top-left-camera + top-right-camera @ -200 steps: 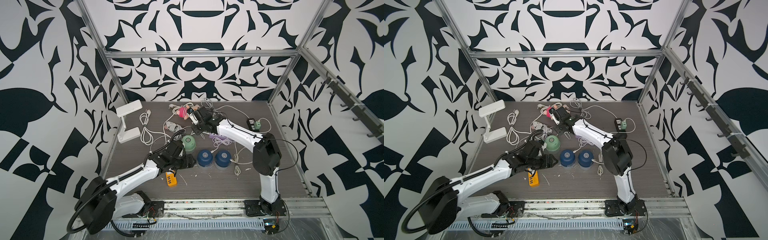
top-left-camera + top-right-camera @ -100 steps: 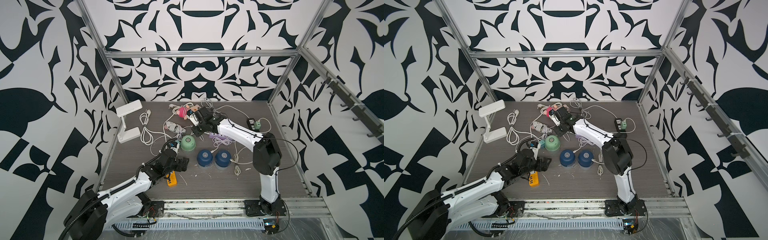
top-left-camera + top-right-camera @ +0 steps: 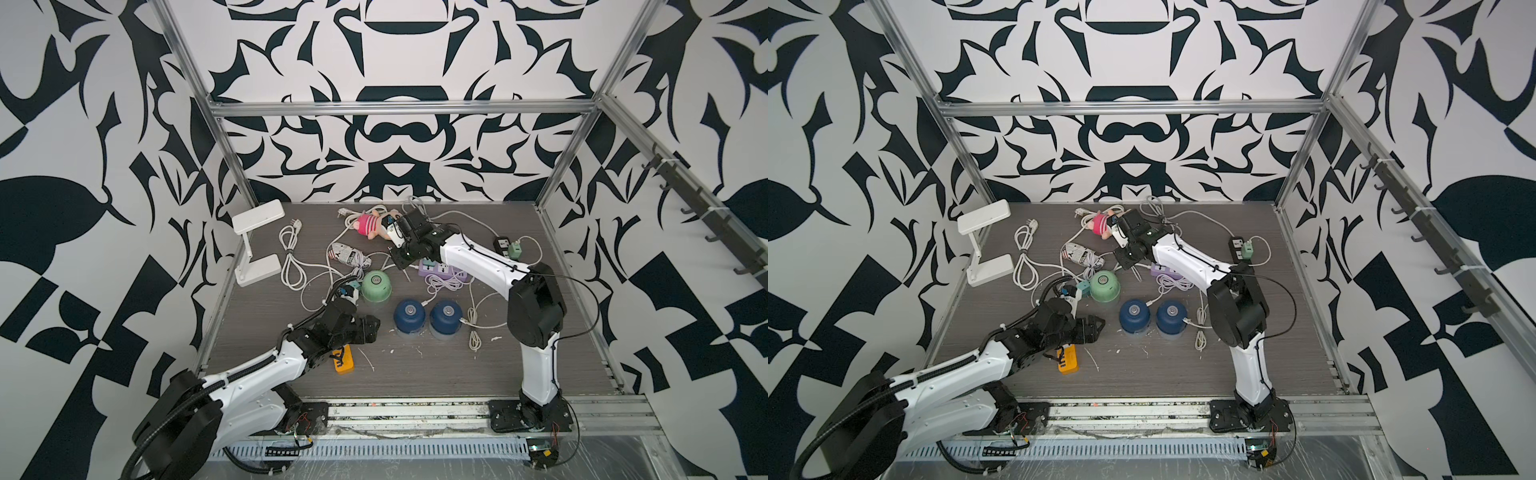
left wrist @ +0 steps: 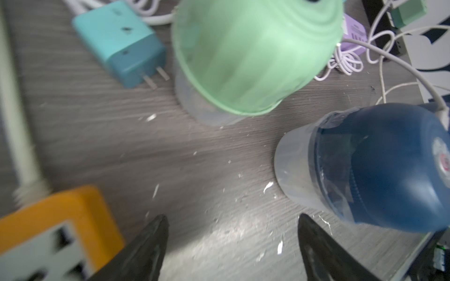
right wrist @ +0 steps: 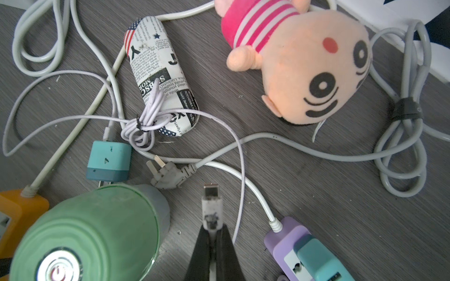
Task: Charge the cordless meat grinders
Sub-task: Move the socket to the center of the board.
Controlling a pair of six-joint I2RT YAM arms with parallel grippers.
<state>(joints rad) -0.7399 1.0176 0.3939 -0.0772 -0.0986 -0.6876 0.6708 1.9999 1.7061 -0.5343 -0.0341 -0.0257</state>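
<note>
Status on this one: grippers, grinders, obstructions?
Left gripper open, empty, low over table. Right gripper shut on white cable plug near green grinder. Loose cables and teal adapter crowd it.

In the right wrist view you can read, on the newspaper-print case (image 5: 160, 73), the large letters "Y" and "J" and the upside-down pieces "SUBSC" and "MOR", while its small print is too fine, and the silver button (image 5: 58, 270) of the mint green grinder (image 5: 97, 231) carries a power sign.
</note>
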